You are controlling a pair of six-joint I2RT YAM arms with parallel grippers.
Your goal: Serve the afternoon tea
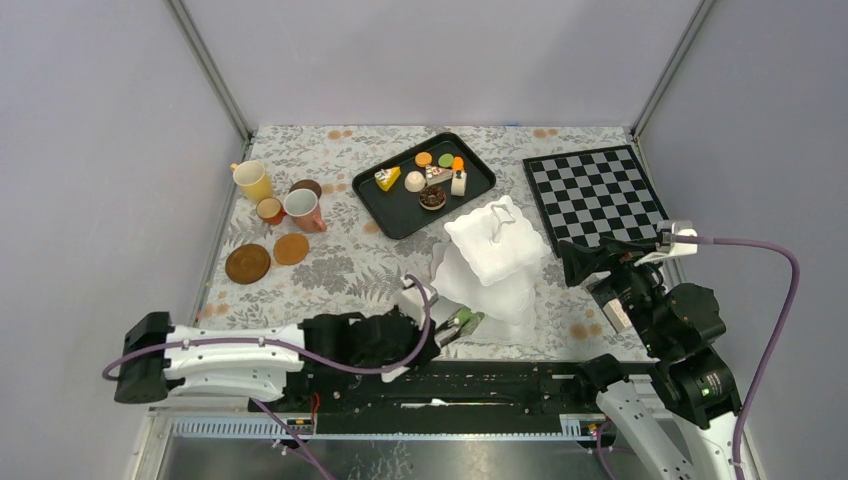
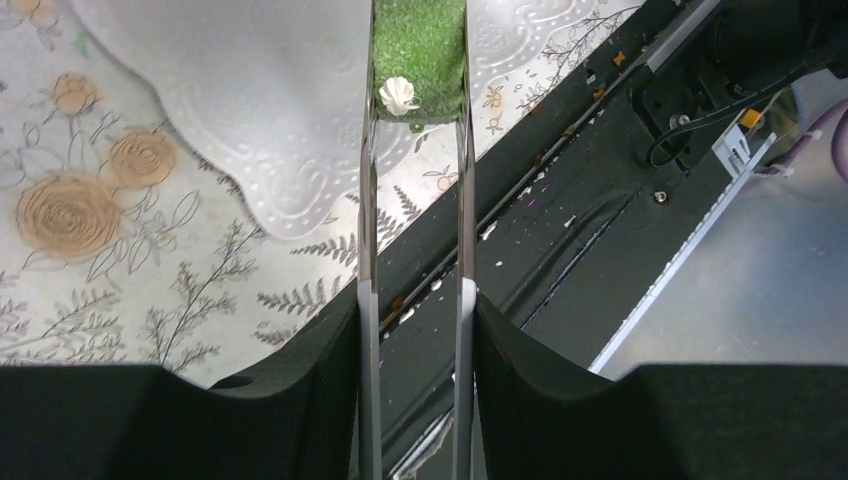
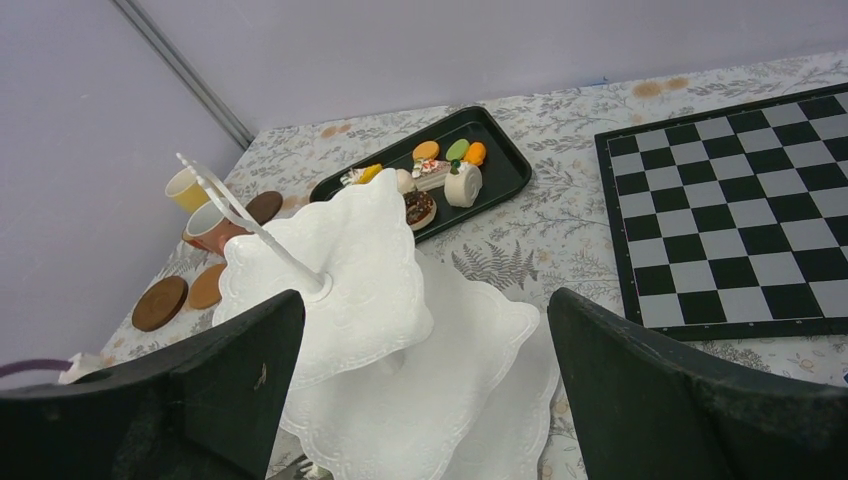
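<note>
The green cake (image 2: pixel 425 40), topped with a cream flower (image 2: pixel 399 95), sits pinched at the tips of the tongs (image 2: pixel 367 220). My left gripper (image 2: pixel 415 330) is closed on the tongs' two arms, squeezing them together. From above, the cake is just beside the near edge of the stand (image 1: pixel 495 240), at its lowest tier. I cannot tell whether it is already over that tier or touching it. My right gripper (image 3: pixel 425 300) hangs with its jaws wide apart and nothing in them, facing the stand from the other side.

I judge the step in hand to be setting this cake on the lowest tier. To do it well I should hold my squeeze even, since a slack grip on the tongs would drop the cake on the table (image 2: pixel 100 290). I would carry it inward past the wavy rim, level, and lower it until its base rests. Then I would ease my grip slowly so the tongs spring apart, and draw them back without nudging the cake or the stand. The other cakes (image 1: pixel 430 175) wait on the tray (image 1: pixel 400 215).
</note>
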